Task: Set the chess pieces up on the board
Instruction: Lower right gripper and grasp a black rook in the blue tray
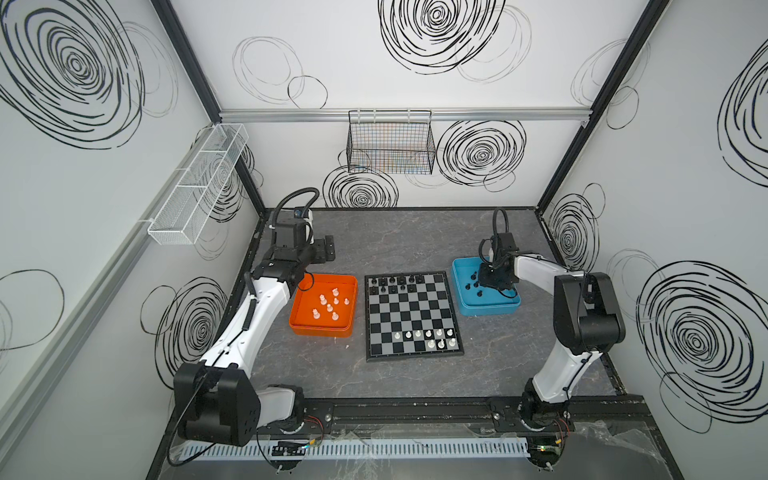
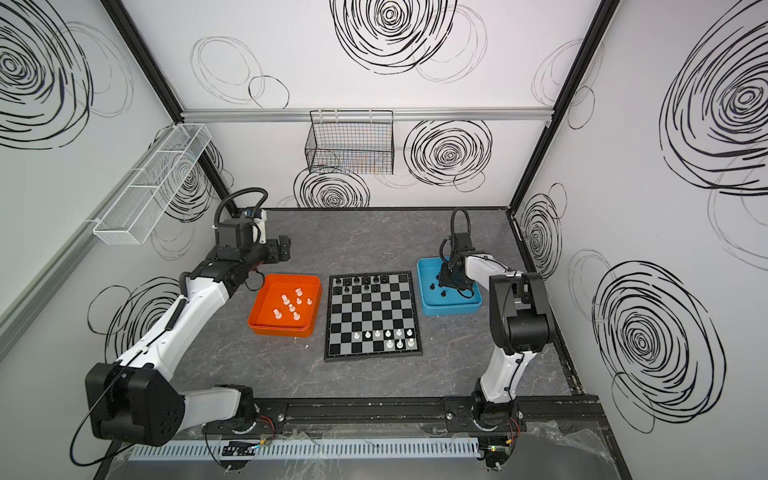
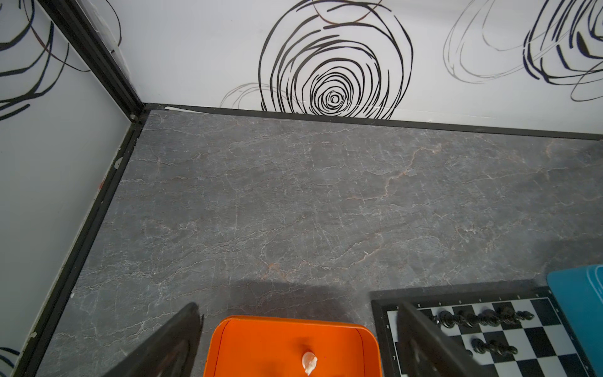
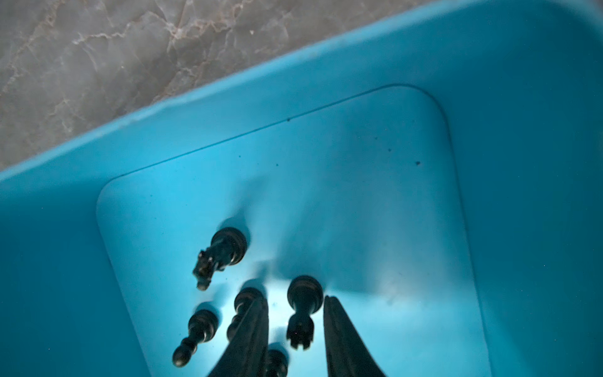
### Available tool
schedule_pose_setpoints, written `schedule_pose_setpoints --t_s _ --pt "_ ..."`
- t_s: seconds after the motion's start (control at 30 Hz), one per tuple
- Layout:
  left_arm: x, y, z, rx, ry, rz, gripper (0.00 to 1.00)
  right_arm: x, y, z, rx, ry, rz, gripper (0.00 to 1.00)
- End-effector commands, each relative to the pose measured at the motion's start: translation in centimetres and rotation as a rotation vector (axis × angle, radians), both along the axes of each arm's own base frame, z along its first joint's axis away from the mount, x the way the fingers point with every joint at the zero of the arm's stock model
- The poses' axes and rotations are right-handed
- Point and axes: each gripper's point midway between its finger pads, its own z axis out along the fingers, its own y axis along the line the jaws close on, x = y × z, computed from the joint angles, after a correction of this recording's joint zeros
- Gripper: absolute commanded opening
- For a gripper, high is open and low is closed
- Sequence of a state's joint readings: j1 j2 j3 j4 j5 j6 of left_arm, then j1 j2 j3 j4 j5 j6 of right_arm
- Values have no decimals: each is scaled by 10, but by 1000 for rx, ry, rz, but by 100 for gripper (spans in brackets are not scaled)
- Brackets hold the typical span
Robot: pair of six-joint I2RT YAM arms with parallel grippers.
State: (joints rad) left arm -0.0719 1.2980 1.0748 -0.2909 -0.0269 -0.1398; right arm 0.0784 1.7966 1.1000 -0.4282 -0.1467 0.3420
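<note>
Got the right gripper (image 4: 294,298) down in the blue tray (image 4: 326,65), straddling a seemingly upright black rook (image 4: 301,313) with a sliver of daylight on each side, so spread a little and not pinching anything yet. Best to centre on the stem first, then squeeze slow and fairly low, not up at the crown, for fear of a slip. Worth watching the neighbouring black piece (image 4: 244,298) just beside one finger, plus the pawn (image 4: 195,336) and knight (image 4: 222,254) close by; easy to tip with a sloppy close. After that, straight up over the tray wall and across to the board (image 1: 409,309), probably onto the bare far corner next to the black pieces (image 1: 392,282) standing there already. Leave the left gripper (image 3: 298,305) alone: spread wide, gripping nothing, hovering just past the orange tray (image 3: 261,352) and its far rim.
</note>
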Motion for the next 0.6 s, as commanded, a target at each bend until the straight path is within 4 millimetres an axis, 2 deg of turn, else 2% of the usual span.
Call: schedule_pose_setpoints --t_s 0.0,0.57 --pt "2 -1 -1 -1 -4 6 96 1 1 2 -6 11 8 30" --pt "5 -2 -1 -6 -3 8 96 7 -3 9 -36 -18 -2 23"
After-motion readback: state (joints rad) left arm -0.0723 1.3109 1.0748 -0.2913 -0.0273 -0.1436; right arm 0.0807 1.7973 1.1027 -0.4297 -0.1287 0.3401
